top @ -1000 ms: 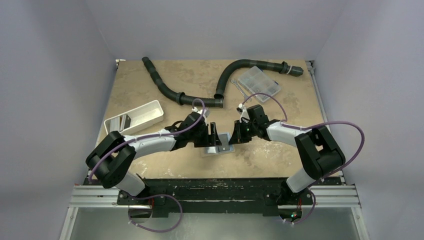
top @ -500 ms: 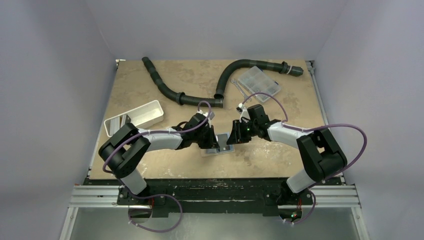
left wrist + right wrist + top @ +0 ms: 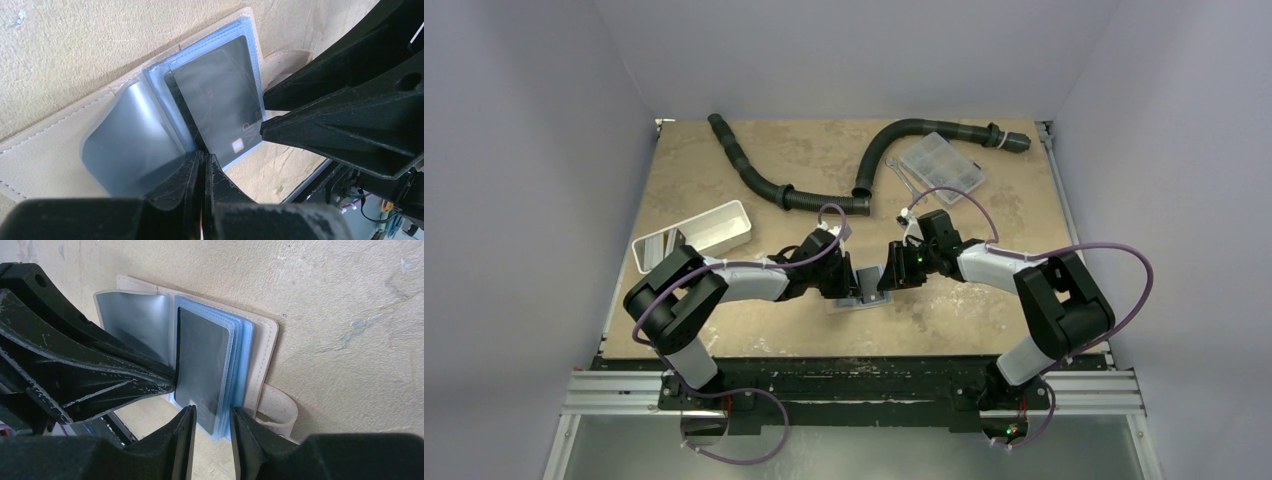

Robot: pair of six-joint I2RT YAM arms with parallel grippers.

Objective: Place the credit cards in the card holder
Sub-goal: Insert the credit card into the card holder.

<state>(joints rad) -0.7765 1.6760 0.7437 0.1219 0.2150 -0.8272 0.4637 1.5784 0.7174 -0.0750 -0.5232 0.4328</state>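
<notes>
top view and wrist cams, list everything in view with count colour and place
holder: one, tan with blue-grey clear sleeves, lying open on the table between the grippers
card: at least one, dark grey, inside a sleeve of the holder
hose: two, black, ribbed, across the far part of the table
box: one, clear, far right, by a hose
tray: one, white, left side
table: one, tan
left gripper: black, shut at the sleeves' edge
right gripper: black, open, fingers either side of the card's sleeve
</notes>
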